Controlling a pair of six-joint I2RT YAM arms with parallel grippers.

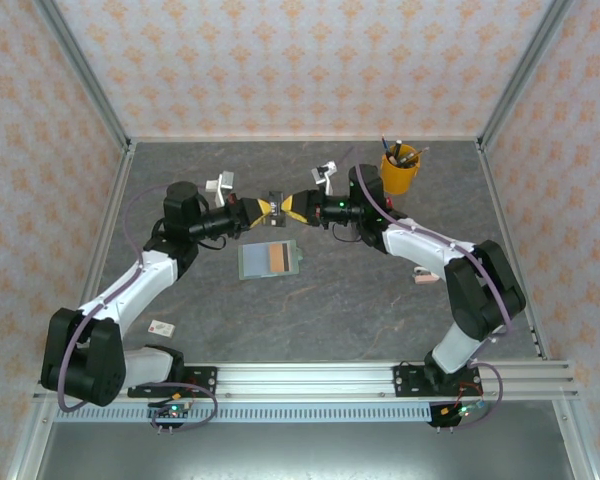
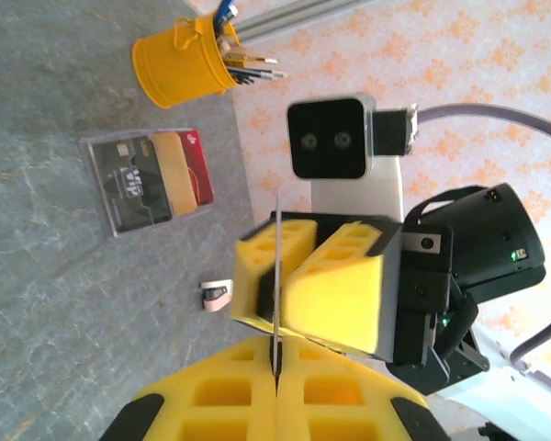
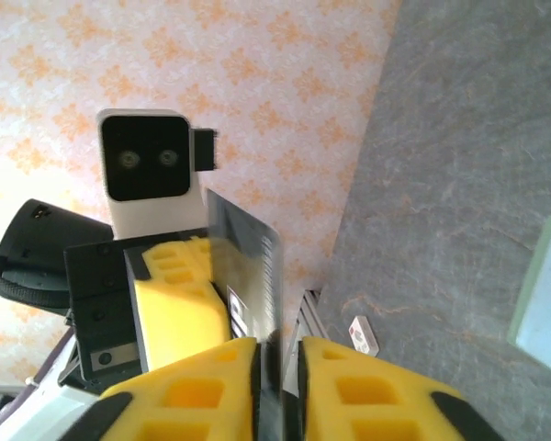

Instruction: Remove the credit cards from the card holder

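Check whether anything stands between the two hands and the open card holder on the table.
Nothing visible blocks the card holder, which lies open on the table. But the left hand pinches a dark credit card in the air just beyond it, and the right hand has its fingers on either side of the card's other end.

Two white-and-black jointed arms, left arm (image 1: pixel 130 285) and right arm (image 1: pixel 430 245) elbowed inward, wrists level, yellow-padded left gripper (image 1: pixel 264 208) and right gripper (image 1: pixel 291 207) tip to tip, left jaws pinched on thin dark credit card (image 3: pixel 248 257), right jaws slightly parted around it.
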